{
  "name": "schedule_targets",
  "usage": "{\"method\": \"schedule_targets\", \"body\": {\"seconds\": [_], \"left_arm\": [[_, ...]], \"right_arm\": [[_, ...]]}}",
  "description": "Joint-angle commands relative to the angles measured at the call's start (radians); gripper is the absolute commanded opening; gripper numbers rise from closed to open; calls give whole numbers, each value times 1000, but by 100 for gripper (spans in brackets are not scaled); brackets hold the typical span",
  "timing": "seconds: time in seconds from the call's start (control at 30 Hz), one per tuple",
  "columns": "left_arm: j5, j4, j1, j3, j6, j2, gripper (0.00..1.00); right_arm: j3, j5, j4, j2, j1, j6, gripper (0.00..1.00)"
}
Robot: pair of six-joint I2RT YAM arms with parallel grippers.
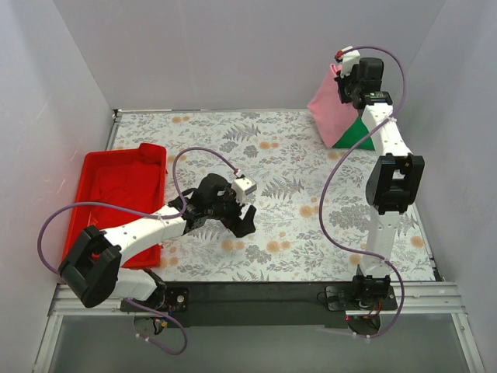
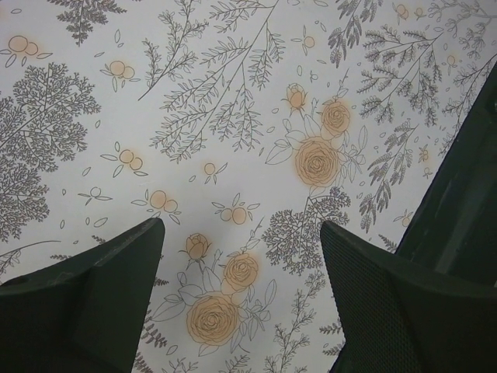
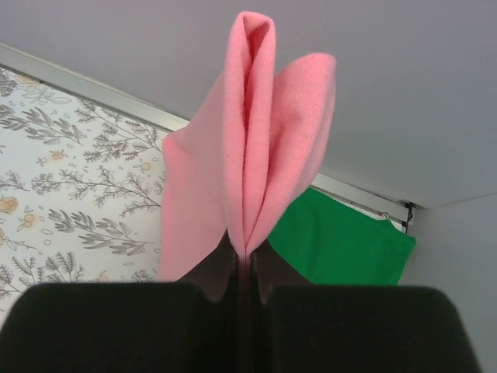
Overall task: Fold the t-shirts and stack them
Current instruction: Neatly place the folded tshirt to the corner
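Observation:
My right gripper [image 1: 344, 81] is shut on the light pink t-shirt [image 1: 334, 113] and holds it lifted at the far right corner, so it hangs down to the cloth. In the right wrist view the pink t-shirt [image 3: 252, 148] is pinched in folds between the closed fingers [image 3: 247, 260]. The green t-shirt [image 1: 363, 134] lies on the table under and beside it, and also shows in the right wrist view [image 3: 342, 245]. My left gripper [image 1: 245, 220] is open and empty, low over the floral tablecloth at the middle left; its fingers [image 2: 116, 268] stand wide apart.
A red plastic tray [image 1: 116, 194] lies at the left edge, partly under my left arm. The floral tablecloth [image 1: 272, 163] covers the table. White walls close in the left, back and right sides.

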Motion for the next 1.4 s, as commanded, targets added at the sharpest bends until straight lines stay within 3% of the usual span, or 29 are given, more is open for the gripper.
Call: {"method": "schedule_targets", "body": {"seconds": [0.0,1.03,1.17,1.27,1.37], "left_arm": [[26,-2,3,26,11,-12,81],[72,-123,3,167,-6,83,87],[71,-154,2,202,-18,87,88],[71,-174,5,216,-23,73,88],[94,-192,14,231,-41,50,88]], "right_arm": [[46,5,63,-24,-31,16,1],[-8,-26,227,163,-212,-114,1],[-7,63,264,187,-215,-137,59],[9,104,305,184,-229,-151,78],[21,102,305,149,-244,-165,84]]}}
